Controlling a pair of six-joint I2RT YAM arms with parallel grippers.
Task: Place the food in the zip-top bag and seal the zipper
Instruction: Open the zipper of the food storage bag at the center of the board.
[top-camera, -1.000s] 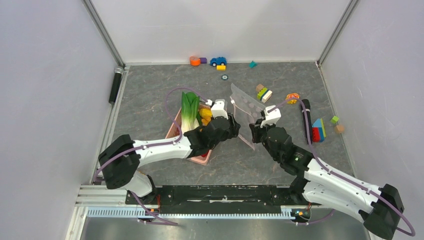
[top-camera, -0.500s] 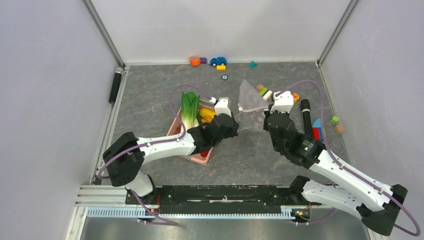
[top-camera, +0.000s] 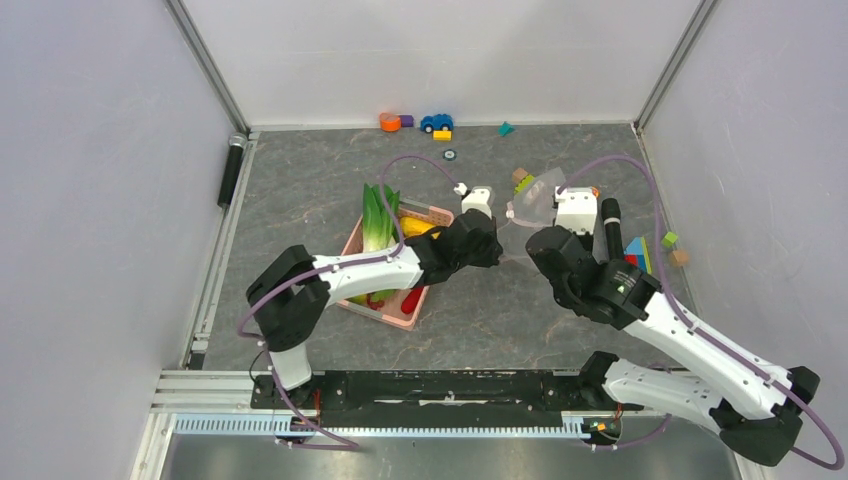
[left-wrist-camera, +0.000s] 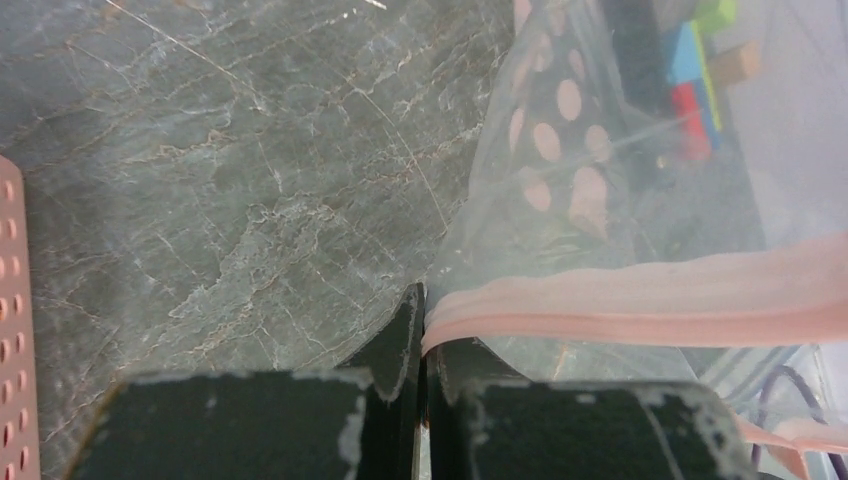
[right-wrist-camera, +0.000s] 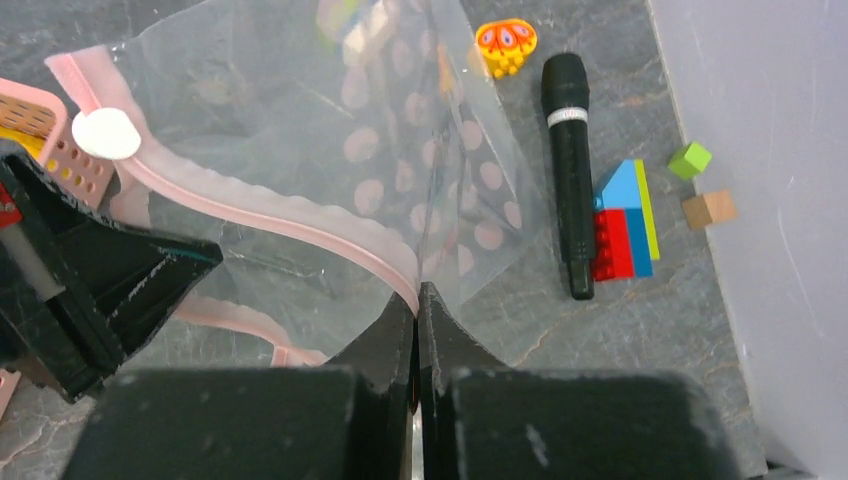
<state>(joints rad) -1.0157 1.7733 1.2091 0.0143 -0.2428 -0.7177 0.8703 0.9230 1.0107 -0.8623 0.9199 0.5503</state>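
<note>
Zip-top bag (right-wrist-camera: 400, 150): hanging above the worktop (top-camera: 300, 200), stretched between both arms.
Zipper (right-wrist-camera: 250, 215): pink strips gaping apart, mouth standing open.
Left fingers (left-wrist-camera: 398, 340): clamping together on one strip's end.
Right fingers (right-wrist-camera: 395, 335): pinching the other strip.
Food (top-camera: 378, 215): lying in the pink basket (top-camera: 395, 315), beside the left arm.
</note>
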